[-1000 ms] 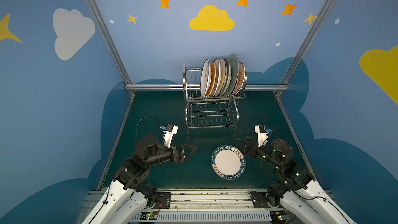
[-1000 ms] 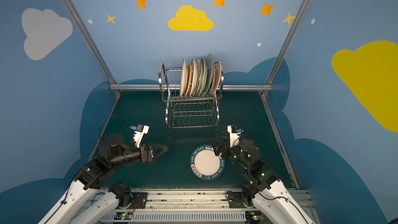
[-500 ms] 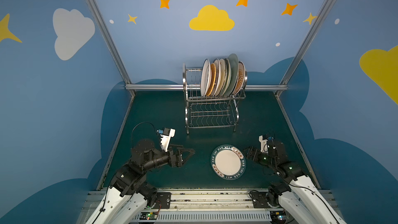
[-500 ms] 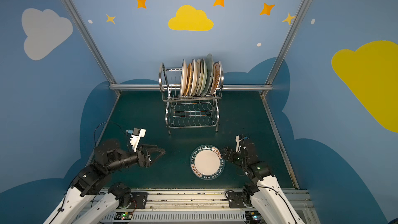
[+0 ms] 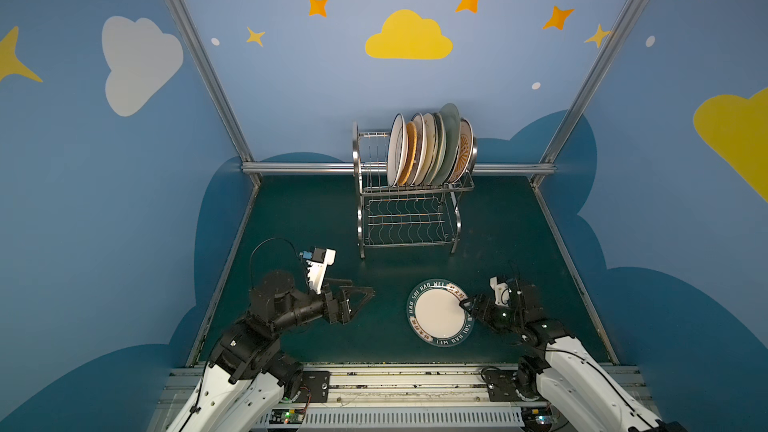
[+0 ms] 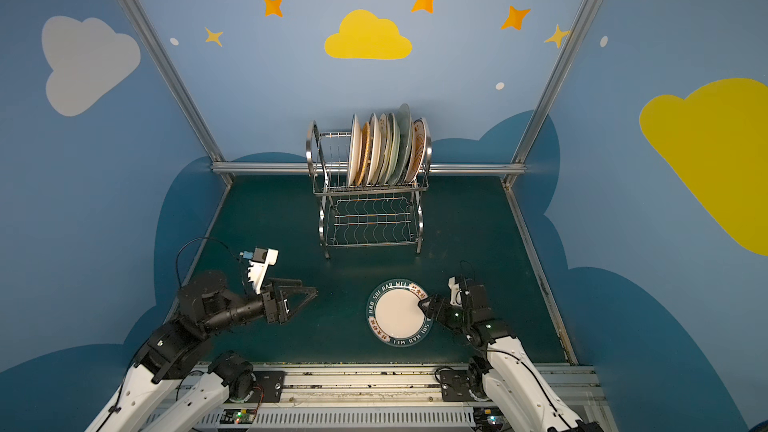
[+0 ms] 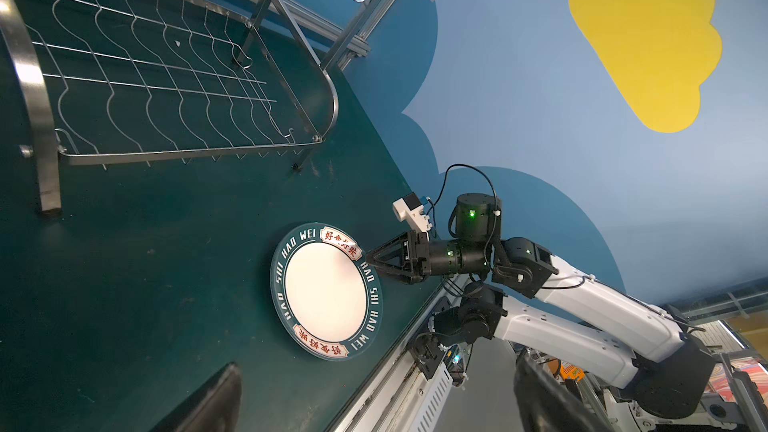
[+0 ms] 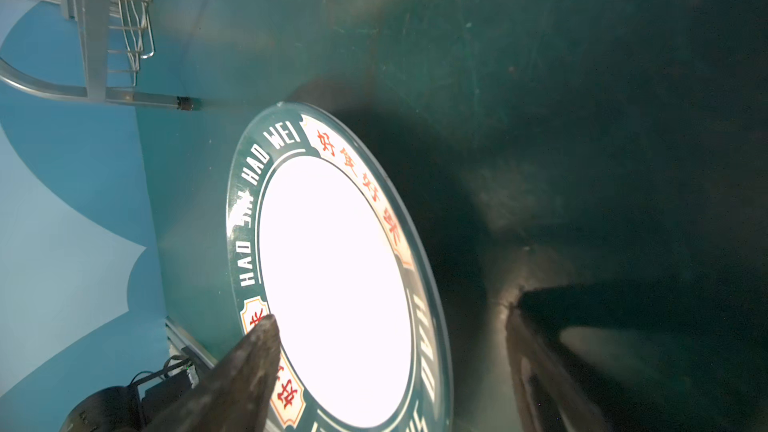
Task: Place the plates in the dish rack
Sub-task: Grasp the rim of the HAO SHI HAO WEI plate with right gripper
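Round white plate with a teal lettered rim [image 5: 439, 312] lies flat on the dark green table [image 5: 291, 222], before the shiny wire dish rack [image 5: 409, 218] of upright plates [image 5: 428, 149]. Right gripper [image 5: 467, 307] straddles its rim, jaws spread; left gripper [image 5: 361, 295] gapes wide, empty, well apart.

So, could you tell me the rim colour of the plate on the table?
The plate has a teal rim with white lettering; clearest in the left wrist view.

Green table [image 5: 299, 222], dish rack [image 5: 360, 209], lettered plate [image 5: 439, 311]
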Motion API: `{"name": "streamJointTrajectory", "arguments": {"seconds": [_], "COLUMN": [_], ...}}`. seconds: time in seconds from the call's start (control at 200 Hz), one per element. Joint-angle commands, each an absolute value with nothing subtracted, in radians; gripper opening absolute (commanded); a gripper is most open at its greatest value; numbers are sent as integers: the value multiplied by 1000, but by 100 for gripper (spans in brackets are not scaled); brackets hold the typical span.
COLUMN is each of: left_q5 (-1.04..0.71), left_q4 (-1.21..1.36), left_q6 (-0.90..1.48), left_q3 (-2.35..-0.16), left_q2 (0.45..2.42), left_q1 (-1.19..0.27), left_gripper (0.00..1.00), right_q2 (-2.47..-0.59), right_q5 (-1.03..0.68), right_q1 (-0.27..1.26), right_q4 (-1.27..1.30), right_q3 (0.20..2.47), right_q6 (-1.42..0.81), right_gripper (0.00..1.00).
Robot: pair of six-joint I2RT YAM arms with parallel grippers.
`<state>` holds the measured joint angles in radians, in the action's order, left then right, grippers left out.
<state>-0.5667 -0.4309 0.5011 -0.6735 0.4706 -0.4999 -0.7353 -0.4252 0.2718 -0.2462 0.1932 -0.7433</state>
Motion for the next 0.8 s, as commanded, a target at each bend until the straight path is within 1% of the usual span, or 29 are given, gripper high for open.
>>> {"name": "streamJointTrajectory", "arguments": {"seconds": [0.0,0.075,0.17,0.335,0.405,0.646,0.796], "left_q5": [-562,-564,-566,-571,-572,-573,-571], "left_q4": [-414,-412,-409,-403,-401,-401,-402], "left_q6": [486,489,489,494,495,495,495], "left_q3": [-663,-658,-659,-658,-658,-657,-656], "left_q2": [452,450,450,451,450,449,449], "left_q1": [-488,-488,-486,-481,-480,-474,-472], "left_gripper": [100,100,100,100,100,100,100], "right_q2": [-775,-794,-814,-856,-873,-967,-1058], "right_q5": [-494,-515,-517,-458,-433,-359,-369], "right_q1": [277,281,303,369,387,421,422], "right_q4": [-148,-149,-116,-77,-63,-61,-119], "right_q3": [157,160,145,132,132,149,210], "right_q6": [-785,-787,-816,-847,-859,-919,-904], "right_gripper": [79,76,70,62,58,34,19]}}
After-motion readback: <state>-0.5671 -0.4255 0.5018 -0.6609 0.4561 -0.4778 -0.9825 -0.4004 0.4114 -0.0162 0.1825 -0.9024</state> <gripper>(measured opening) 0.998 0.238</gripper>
